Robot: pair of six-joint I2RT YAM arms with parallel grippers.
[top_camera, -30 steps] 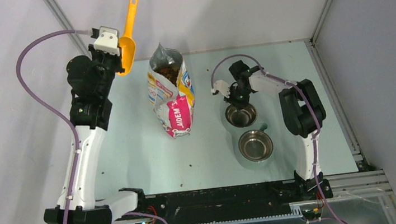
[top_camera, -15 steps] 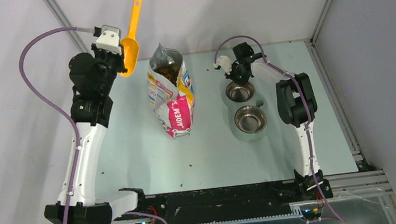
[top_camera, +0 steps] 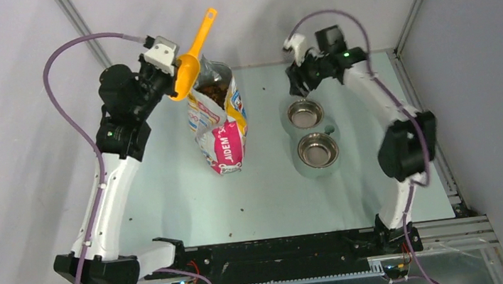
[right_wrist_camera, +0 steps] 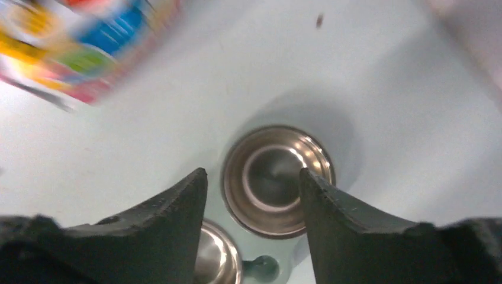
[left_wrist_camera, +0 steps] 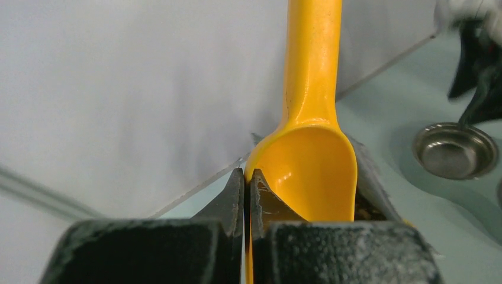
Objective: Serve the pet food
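Observation:
The pet food (top_camera: 212, 89) is a brown heap inside the open printed bag (top_camera: 218, 121), which stands at the table's middle. My left gripper (top_camera: 175, 71) (left_wrist_camera: 244, 173) is shut on the rim of the empty yellow scoop (top_camera: 188, 65) (left_wrist_camera: 314, 171), held just left of and above the bag's mouth, handle pointing up and away. A dark strip of kibble (left_wrist_camera: 362, 208) shows behind the scoop. My right gripper (top_camera: 299, 83) (right_wrist_camera: 252, 171) hangs open above the far steel bowl (top_camera: 305, 114) (right_wrist_camera: 277, 177), holding nothing.
A second steel bowl (top_camera: 318, 149) (right_wrist_camera: 216, 260) sits nearer, joined to the far one by a pale base with a teal knob (top_camera: 331, 131). A few stray pellets (top_camera: 240, 207) lie on the table. Walls close the back and both sides.
The right gripper slid the two bowls farther back, then opened, let go and rose. The left arm swung the scoop rightward to the bag's mouth.

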